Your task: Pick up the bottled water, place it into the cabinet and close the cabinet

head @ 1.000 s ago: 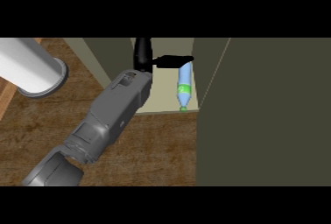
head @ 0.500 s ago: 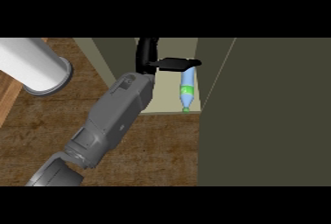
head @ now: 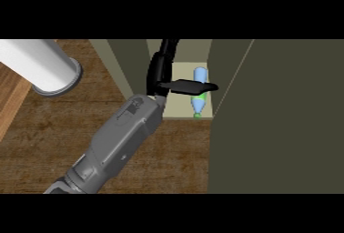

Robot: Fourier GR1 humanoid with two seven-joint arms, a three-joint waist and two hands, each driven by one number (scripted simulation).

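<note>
Bottled water (head: 200, 75) lies in the cabinet (head: 180, 111), cap at the shelf's front edge, beside the door (head: 282, 113), left hand (head: 160, 75) fingers straight, thumb across it.

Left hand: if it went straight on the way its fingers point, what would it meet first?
Likely the back wall of the cabinet, though depth is unclear. The left hand points straight-fingered into the open compartment; the bottled water lies right of that line, under the thumb.
</note>
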